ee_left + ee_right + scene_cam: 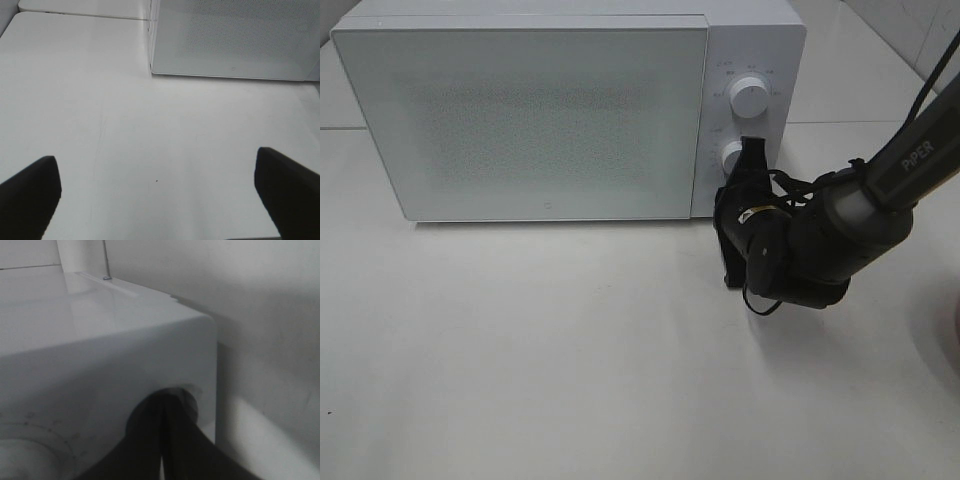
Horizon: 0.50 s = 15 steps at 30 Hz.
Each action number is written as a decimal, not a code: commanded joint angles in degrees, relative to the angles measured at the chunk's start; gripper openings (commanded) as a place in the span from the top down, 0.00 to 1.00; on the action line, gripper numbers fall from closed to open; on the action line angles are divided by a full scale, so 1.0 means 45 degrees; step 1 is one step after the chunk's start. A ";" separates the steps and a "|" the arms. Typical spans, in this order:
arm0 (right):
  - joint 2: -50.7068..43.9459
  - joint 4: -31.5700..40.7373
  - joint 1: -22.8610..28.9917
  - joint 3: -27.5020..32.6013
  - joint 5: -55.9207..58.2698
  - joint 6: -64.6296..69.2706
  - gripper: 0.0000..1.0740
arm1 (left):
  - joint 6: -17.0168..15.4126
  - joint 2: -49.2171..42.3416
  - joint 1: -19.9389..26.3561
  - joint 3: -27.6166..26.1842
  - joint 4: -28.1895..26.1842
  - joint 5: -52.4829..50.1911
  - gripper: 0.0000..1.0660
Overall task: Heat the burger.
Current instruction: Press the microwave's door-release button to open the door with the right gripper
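The burger is out of view. The white microwave point(520, 110) stands at the back of the table with its door closed. My right gripper point(752, 150) is shut, its fingers pressed together, and its tips press into the round recess below the lower knob point(731, 156) on the control panel. The right wrist view shows the same: the dark fingertips of the right gripper point(164, 405) meet in that recess. My left gripper point(157, 195) hangs open over the bare tabletop with nothing between its fingers point(30, 200); it does not show in the exterior high view.
An upper knob point(751, 97) sits above the lower one. The microwave's front lower corner point(152, 70) lies ahead of the left gripper. The white tabletop point(520, 350) stretches in front of the microwave. A tiled wall stands behind at the right.
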 commanded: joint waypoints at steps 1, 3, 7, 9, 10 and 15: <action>0.0038 -0.1133 -0.0446 -0.1057 -0.2687 -0.0166 0.99 | 0.0038 -0.0306 0.0064 0.0025 -0.0076 -0.0115 0.08; 0.0038 -0.1273 -0.0637 -0.1044 -0.2521 -0.0293 0.99 | 0.0038 -0.0306 0.0064 0.0025 -0.0076 -0.0115 0.08; 0.0038 -0.1592 -0.0738 -0.1031 -0.2050 -0.0293 0.99 | 0.0038 -0.0306 0.0064 0.0025 -0.0076 -0.0115 0.08; 0.0038 -0.1655 -0.0738 -0.1006 -0.2063 -0.0293 0.99 | 0.0038 -0.0306 0.0064 0.0025 -0.0076 -0.0115 0.08; 0.0038 -0.1655 -0.0738 -0.0968 -0.2050 -0.0293 0.99 | 0.0038 -0.0306 0.0064 0.0025 -0.0076 -0.0115 0.08; -0.0166 -0.1477 -0.0726 -0.0929 -0.0700 -0.0293 1.00 | 0.0038 -0.0306 0.0064 0.0025 -0.0076 -0.0115 0.08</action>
